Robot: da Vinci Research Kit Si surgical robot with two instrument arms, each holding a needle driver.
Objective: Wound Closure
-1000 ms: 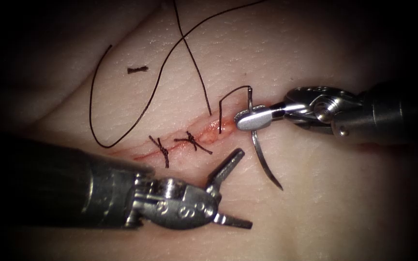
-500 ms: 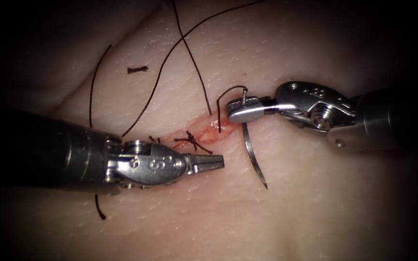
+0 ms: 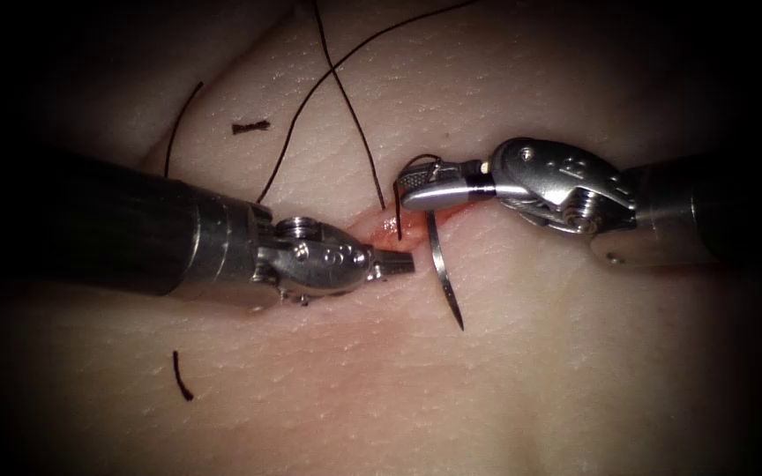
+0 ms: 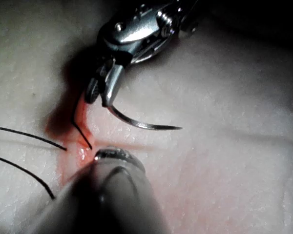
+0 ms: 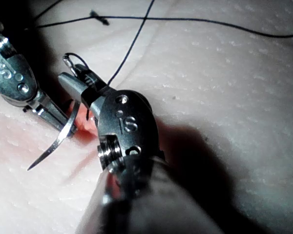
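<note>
Holding the needle [image 3: 438,264] near its thread end, the right tool [image 3: 425,189] has its jaws clamped across the curve just below the swage; the rest of the arc hangs free toward the near edge of the tissue [image 3: 575,370], point downward, clear of the surface and not in the tissue. It sits on the right side of the cut [image 3: 390,231], just beside its open upper end, where red fluid [image 3: 388,227] pools.

The left tool [image 3: 396,262] lies along the cut with its jaws together on nothing, tips close to the needle's body but apart from it. It has come up from the near side over the last second, jaws closing on the way, and now covers the two finished stitches.

The thread [image 3: 346,97] runs from the swage in a small loop, dips at the cut, and trails in long strands toward the far edge. A cut end [image 3: 250,127] lies far left; another scrap [image 3: 180,376] lies near left.

Handling, as judged: the needle is light, stiff and slick, prone to swivelling in the jaws; best taken flat across the body, never the point. The thread is limp and snags easily. The tissue is soft and yielding.
</note>
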